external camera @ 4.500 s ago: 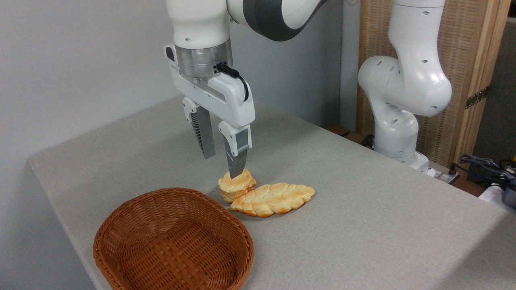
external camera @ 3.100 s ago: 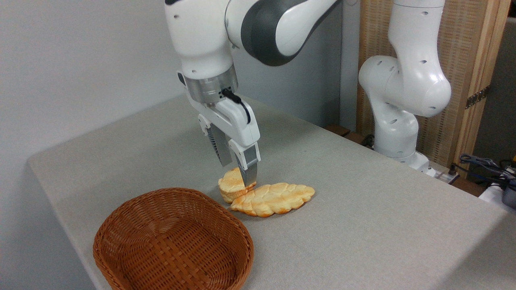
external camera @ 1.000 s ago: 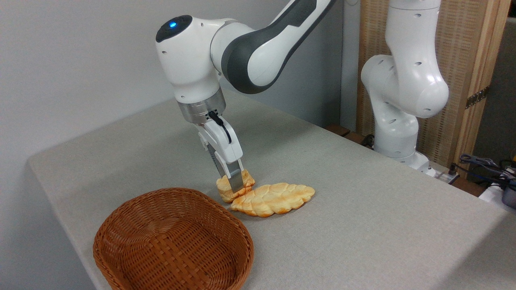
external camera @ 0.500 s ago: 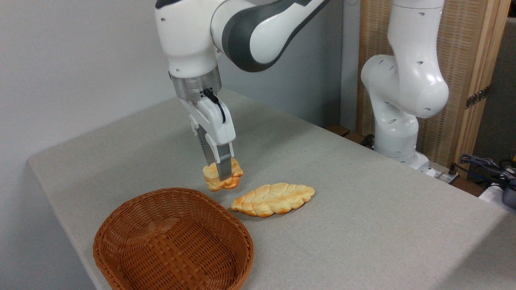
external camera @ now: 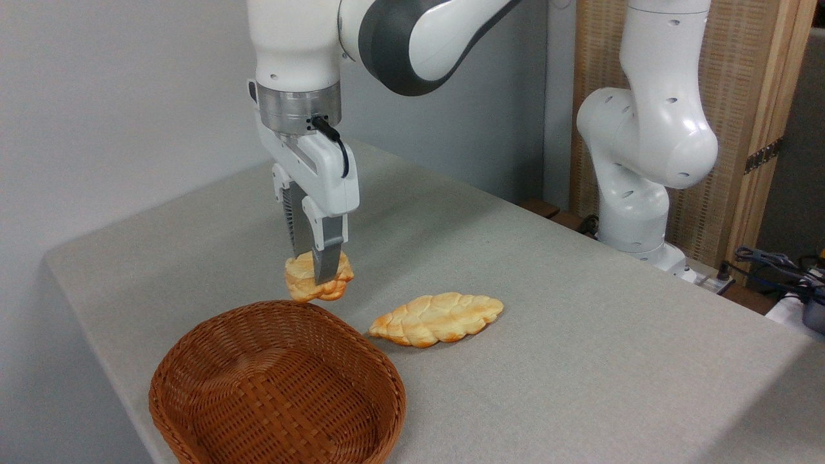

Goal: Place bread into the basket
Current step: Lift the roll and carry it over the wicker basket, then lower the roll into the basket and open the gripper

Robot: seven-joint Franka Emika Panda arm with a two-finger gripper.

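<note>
Bread: we see the bun (external camera: 319, 283) in the air, just above the basket's far rim.
Pincer: the pincer (external camera: 314, 265) clamps the bun.
Basket: the basket (external camera: 193, 361) sits empty on the tabletop (external camera: 580, 322).
Advice: we should carry it nearer, over the middle, lower, then release.

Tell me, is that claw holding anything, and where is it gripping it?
Yes: the gripper holds the bun off the table, its fingers pinching the bun's two sides, near its middle.
</note>
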